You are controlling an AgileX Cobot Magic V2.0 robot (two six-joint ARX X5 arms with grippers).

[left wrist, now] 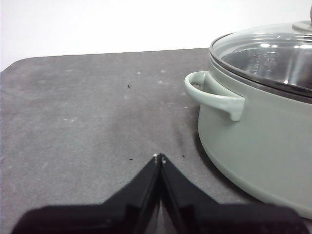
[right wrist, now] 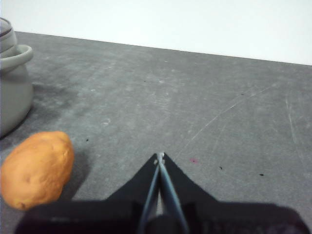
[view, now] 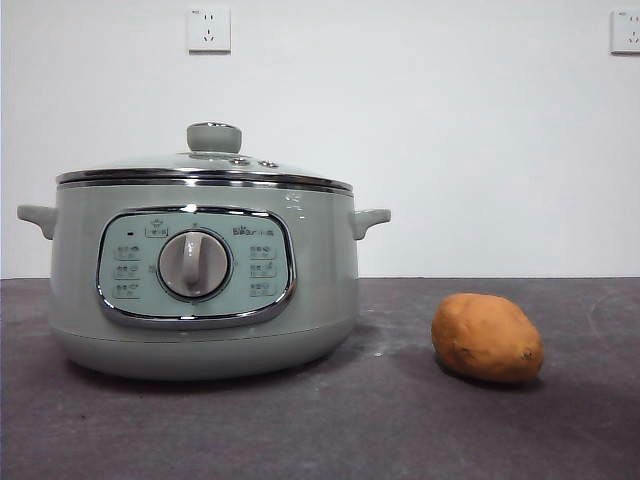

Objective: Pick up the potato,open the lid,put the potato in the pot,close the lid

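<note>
Two things show from the front: the pot, its lid on, and the potato lying apart on the table. Left wrist: the left gripper, jaws pressed together, hovers beside the pot's handle. Right wrist: the right gripper, also closed and empty, hangs near the potato.

lid on pot | potato on table, right of pot, apart

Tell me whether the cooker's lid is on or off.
On. The lid sits flat on the pot, chrome rim seated all around; the left wrist view shows the glass covering the opening.
</note>
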